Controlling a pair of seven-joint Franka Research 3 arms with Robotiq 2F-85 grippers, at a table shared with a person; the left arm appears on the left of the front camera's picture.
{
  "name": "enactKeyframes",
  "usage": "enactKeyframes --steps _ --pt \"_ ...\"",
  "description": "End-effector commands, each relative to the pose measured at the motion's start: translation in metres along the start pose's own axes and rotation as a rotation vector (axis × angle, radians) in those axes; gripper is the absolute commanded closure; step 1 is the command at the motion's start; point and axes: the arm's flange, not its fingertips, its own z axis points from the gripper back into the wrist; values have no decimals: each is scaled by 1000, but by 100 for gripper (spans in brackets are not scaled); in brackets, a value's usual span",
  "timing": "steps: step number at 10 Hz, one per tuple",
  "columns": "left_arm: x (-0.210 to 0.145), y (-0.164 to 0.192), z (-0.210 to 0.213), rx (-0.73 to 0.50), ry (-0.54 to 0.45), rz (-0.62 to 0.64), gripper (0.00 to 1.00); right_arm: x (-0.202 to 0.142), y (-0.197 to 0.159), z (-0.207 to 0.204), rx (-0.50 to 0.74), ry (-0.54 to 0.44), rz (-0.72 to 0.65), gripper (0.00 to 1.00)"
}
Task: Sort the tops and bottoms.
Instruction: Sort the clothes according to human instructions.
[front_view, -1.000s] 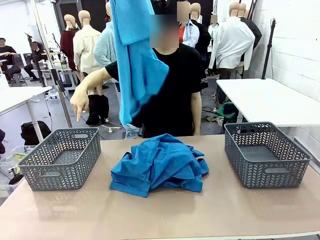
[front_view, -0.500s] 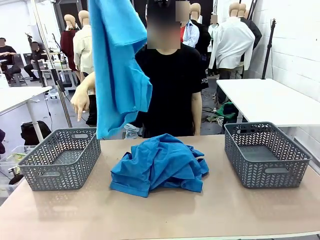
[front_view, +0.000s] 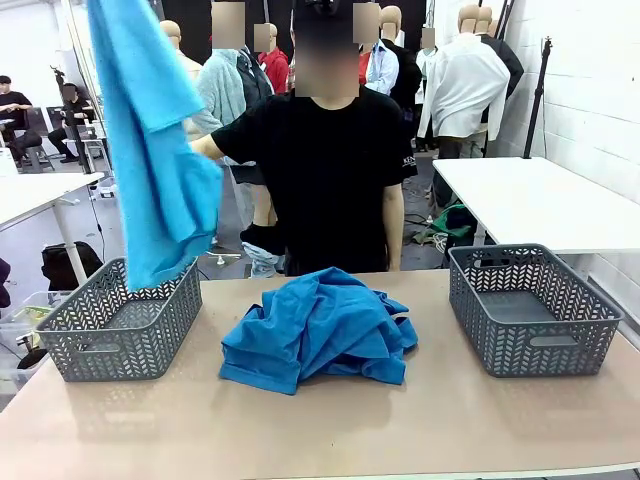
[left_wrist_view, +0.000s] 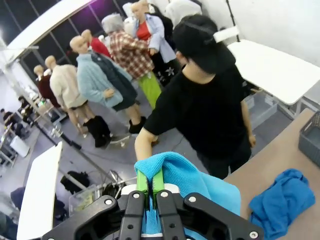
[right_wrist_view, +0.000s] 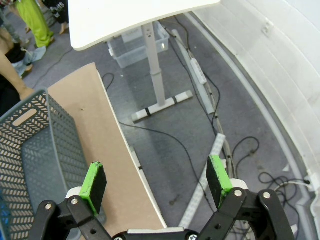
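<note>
Beige table (front_view: 450, 420): blue garments (front_view: 315, 335) heaped between 2 grey baskets (front_view: 130, 330); white table (front_view: 530, 200) beyond.

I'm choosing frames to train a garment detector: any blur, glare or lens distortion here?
Front view: even light, soft shadows under the left basket and blue pile, no glare on the table, hanging blue garment fairly sharp. Left wrist view: wide-angle bending, tilted scene, left gripper crisp up close. Right wrist view: base of the wall curves.

grey baskets (front_view: 120, 340) (front_view: 520, 350) — 2 | blue garment (front_view: 150, 150) aloft — 1 | blue pile (front_view: 315, 330) — count unclear | people (front_view: 340, 170) — at least 3
</note>
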Motion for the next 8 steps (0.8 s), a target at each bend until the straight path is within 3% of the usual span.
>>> enactKeyframes --steps 1,4,5,8 --pt "-34 12 2 7 35 23 100 -1 -1 0 6 10 0 0" --pt "-68 17 2 5 94 120 100 -1 -1 0 6 10 0 0" --pt "-53 23 -7 11 85 60 100 -1 -1 0 6 10 0 0" --pt "-53 23 -7 11 85 60 100 -1 -1 0 6 10 0 0"
